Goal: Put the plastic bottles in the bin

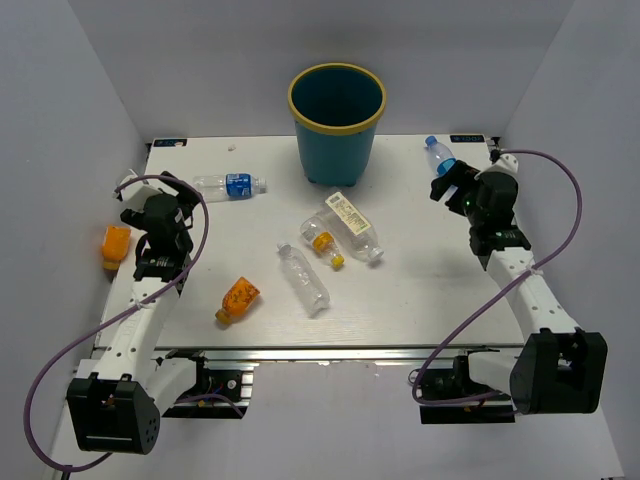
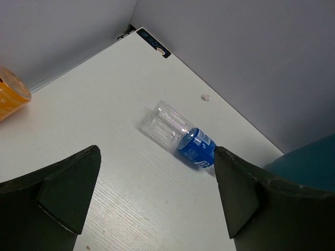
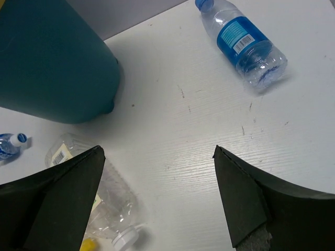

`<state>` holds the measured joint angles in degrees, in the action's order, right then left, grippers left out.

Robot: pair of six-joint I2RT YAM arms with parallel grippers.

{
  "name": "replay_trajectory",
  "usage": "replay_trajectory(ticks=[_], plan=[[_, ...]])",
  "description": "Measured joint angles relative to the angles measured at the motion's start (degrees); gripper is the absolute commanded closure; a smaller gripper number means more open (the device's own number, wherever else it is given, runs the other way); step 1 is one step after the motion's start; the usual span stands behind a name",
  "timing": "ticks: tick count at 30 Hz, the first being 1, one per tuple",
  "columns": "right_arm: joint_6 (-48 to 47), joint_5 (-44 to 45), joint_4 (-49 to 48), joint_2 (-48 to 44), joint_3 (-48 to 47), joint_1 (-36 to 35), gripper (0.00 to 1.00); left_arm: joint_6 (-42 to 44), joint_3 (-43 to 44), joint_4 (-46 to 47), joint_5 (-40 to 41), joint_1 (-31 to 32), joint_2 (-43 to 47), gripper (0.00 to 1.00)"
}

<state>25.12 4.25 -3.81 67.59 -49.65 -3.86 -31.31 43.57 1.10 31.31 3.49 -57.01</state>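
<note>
The teal bin [image 1: 337, 120] with a yellow rim stands at the back middle of the table. Bottles lie around it: a blue-label one [image 1: 228, 185] at the back left, a white-label one [image 1: 352, 225], a small orange-capped one [image 1: 322, 243] and a clear one [image 1: 303, 278] in the middle, an orange one [image 1: 238, 300] at the front left, another orange one [image 1: 116, 246] at the left edge, and a blue-capped one [image 1: 440, 155] at the back right. My left gripper [image 2: 157, 198] is open and empty, short of the blue-label bottle [image 2: 178, 136]. My right gripper [image 3: 157, 198] is open and empty, above bare table between the blue-capped bottle [image 3: 243, 42] and the white-label bottle [image 3: 99, 204].
Grey walls close the table on the left, back and right. The bin also shows in the right wrist view [image 3: 52, 57] and at the edge of the left wrist view [image 2: 309, 157]. The orange bottle [image 2: 10, 94] lies near the left wall.
</note>
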Motion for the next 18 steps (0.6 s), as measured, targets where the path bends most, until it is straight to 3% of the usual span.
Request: replay_trajectory(ticks=[7,13,18], plan=[[-10.8,-1.3,0.3,7.5,-4.2,0.0,0.11,0.0,0.0,0.2,0.0,0.0,-0.3,0.02],[-27.7,3.5,5.9,29.5,-26.8,0.0,0.11,0.4,0.0,-0.2,-0.2,0.0,-1.0,0.02],[-36.3,5.0,12.3,42.3,-38.2,1.7,0.11,0.6,0.0,-0.2,-0.2,0.0,-1.1,0.02]])
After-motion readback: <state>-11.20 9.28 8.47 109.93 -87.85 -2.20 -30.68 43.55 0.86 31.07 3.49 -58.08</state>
